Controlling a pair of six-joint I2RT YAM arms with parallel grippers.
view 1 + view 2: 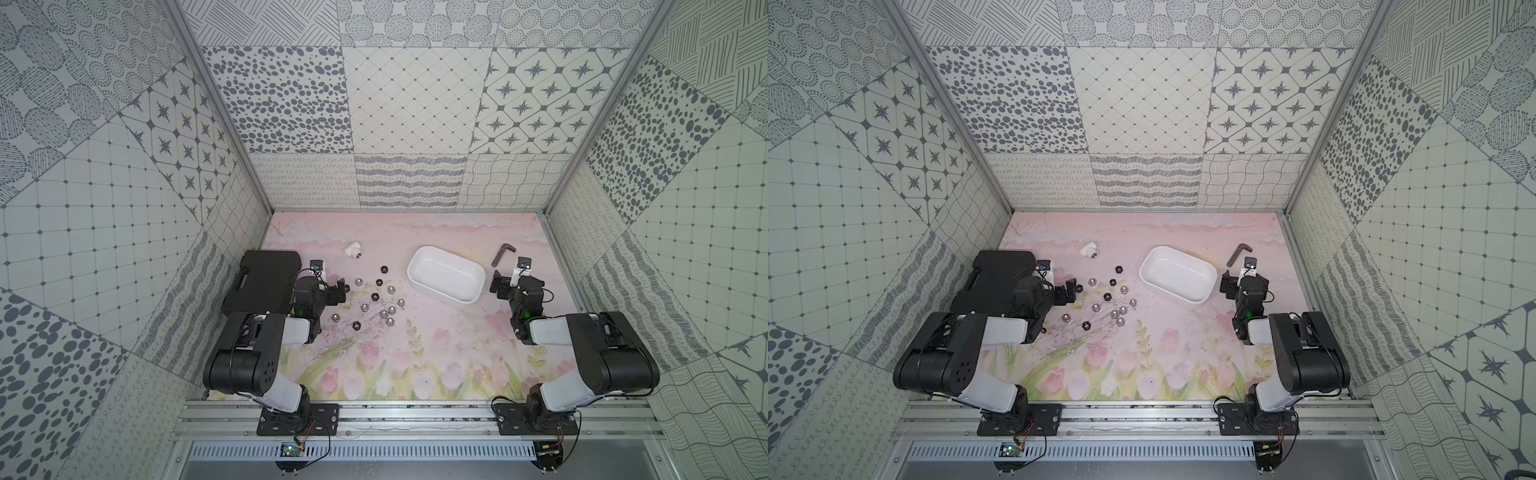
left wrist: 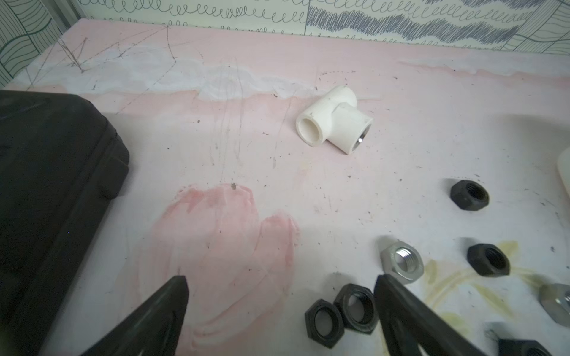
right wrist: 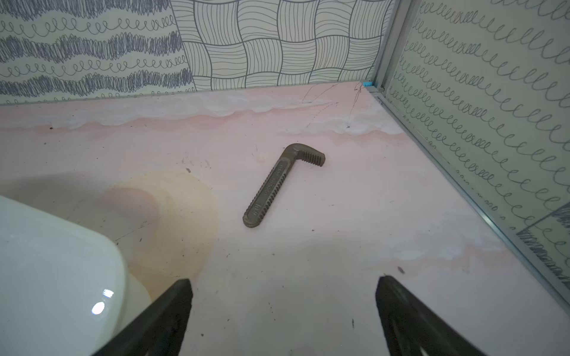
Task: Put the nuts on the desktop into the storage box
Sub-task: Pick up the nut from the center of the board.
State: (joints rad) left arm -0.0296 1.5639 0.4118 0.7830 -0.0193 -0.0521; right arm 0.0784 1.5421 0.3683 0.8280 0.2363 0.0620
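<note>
Hovering low over the desk [image 1: 415, 353], my left hand [image 2: 280, 283] has its fingers spread, with only bare pink print between them. The nuts [image 1: 380, 299], silver and black, all lie scattered on the desk in both top views, between that hand and the storage box [image 1: 446, 272]. 2 black hex nuts [image 2: 314, 326] touch each other just beside 1 of my left fingers. The black case [image 1: 262, 278] lies flat on the far side of my left hand from the nuts, and the white T-shaped pipe fitting [image 1: 353, 249] lies farther back. My right hand [image 3: 283, 282] is spread wide too, holding nothing, just beside the storage box's end. An L-shaped toothed metal piece [image 3: 277, 182] lies flat ahead of it.
</note>
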